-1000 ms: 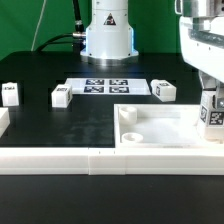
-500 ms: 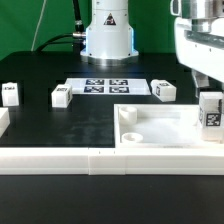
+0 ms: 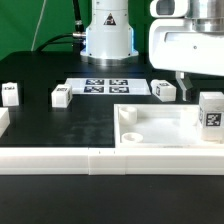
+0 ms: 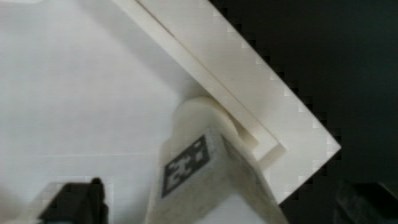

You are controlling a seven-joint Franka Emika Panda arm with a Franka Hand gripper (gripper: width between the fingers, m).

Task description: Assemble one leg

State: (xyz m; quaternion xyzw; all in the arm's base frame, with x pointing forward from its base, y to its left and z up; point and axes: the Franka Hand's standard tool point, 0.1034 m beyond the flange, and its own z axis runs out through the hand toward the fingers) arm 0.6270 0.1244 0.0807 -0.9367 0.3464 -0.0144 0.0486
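Observation:
A leg (image 3: 211, 114), a small white block with a black-and-white tag, stands upright in the corner of the large white panel (image 3: 160, 124) at the exterior view's right. My gripper (image 3: 198, 86) hangs above and just behind it, jaws apart, holding nothing. In the wrist view the same leg (image 4: 199, 165) sits in the panel's raised corner (image 4: 267, 105), and my gripper (image 4: 228, 205) is over it with one dark fingertip (image 4: 75, 200) to the side of the leg. Three more legs lie on the black table (image 3: 10, 93), (image 3: 62, 96), (image 3: 165, 90).
The marker board (image 3: 105, 86) lies at the back middle in front of the robot base (image 3: 108, 35). A low white rail (image 3: 90, 158) runs along the table's front. The panel has a hole (image 3: 128, 135) in its near corner.
My gripper has let go of the leg. The leg stays standing in the panel's corner.

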